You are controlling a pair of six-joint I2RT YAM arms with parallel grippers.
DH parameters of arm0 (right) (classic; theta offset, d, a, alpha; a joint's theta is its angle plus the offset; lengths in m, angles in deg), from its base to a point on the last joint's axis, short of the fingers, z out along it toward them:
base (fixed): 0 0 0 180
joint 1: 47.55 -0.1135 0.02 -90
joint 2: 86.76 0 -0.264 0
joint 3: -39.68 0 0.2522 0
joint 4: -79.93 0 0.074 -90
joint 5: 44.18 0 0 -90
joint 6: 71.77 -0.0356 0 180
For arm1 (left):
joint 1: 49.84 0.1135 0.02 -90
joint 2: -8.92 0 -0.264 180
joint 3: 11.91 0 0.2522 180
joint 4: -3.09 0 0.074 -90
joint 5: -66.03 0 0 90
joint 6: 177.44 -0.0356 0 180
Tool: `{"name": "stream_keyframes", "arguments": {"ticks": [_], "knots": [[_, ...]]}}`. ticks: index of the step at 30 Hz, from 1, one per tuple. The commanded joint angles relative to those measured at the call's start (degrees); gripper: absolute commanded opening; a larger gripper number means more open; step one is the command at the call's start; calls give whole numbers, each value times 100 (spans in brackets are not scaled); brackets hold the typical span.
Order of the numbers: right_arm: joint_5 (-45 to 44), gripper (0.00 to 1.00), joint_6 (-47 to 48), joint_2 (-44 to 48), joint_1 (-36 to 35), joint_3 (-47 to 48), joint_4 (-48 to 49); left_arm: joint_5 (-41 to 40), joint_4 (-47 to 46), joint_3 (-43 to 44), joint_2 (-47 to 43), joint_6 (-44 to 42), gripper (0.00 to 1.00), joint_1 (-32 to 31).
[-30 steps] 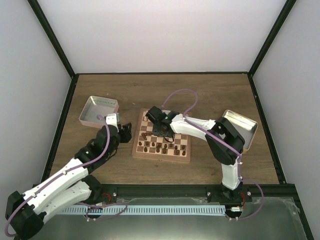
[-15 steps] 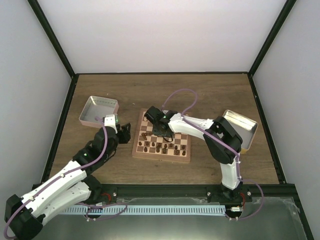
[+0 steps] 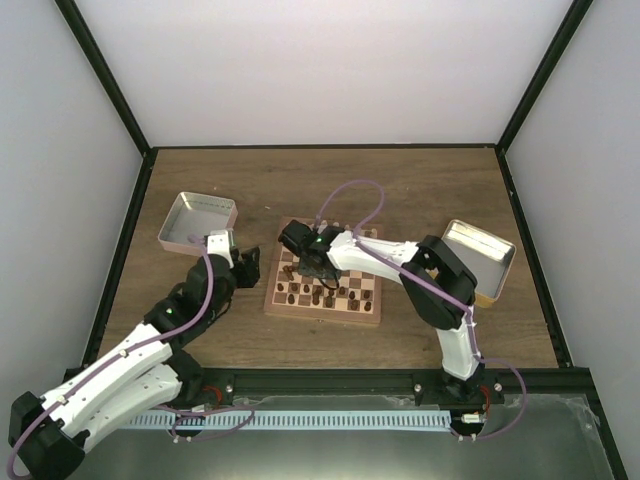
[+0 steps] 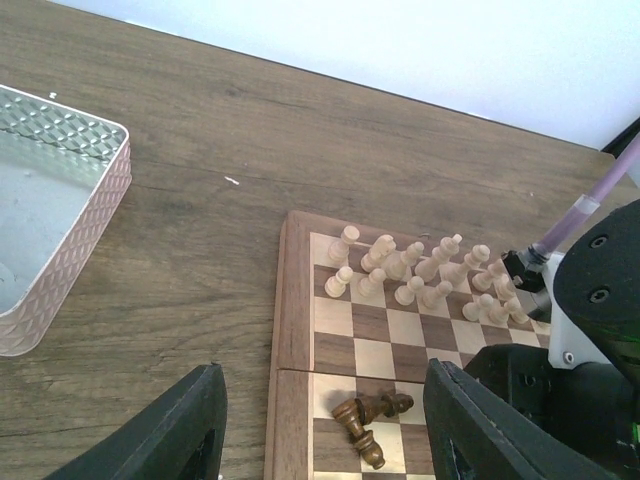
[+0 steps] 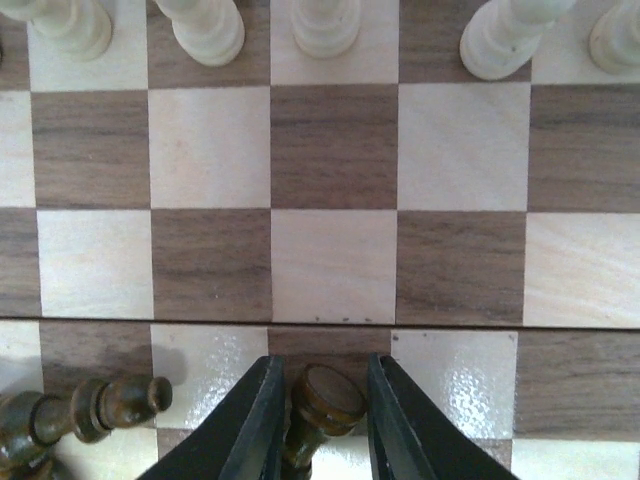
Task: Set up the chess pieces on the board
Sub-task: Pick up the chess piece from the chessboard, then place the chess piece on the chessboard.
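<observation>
The board (image 3: 322,318) lies mid-table. Cream chess pieces (image 4: 420,270) stand in two rows along its far side, their bases also showing in the right wrist view (image 5: 205,30). Dark chess pieces stand along the near rows, and a few lie toppled (image 4: 370,415) near the left edge. My right gripper (image 3: 305,262) is down over the board's left half. Its fingers (image 5: 255,420) press both sides of a dark piece (image 5: 325,395) that leans on a dark square. My left gripper (image 4: 330,430) hangs open above the board's left border, holding nothing.
A pinkish metal tray (image 3: 198,222) sits left of the board and looks empty (image 4: 60,200). A second metal tray (image 3: 485,255) lies at the right. Another fallen dark piece (image 5: 100,405) lies just left of the right fingers. White walls enclose the table.
My right gripper has slid left across the board and its jaws have narrowed onto the dark piece. The left arm has barely shifted and stays open.
</observation>
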Motion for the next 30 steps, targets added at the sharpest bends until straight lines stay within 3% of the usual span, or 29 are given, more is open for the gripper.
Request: {"name": "stream_keyframes", "arguments": {"ticks": [1, 10, 17, 30], "knots": [[-301, 23, -92, -233, -34, 196, -32, -104, 0, -68, -96, -8, 56, 25], [-409, 16, -48, -183, 0, 155, 386, 82, -48, -91, -63, -7, 58, 31], [-213, 15, -113, 606, 159, -324, 1121, 787, -407, -167, -16, -107, 64, 29], [2126, 15, -815, 2647, 814, -2145, 2984, 2706, -2701, -778, 775, -354, 70, 24]]}}
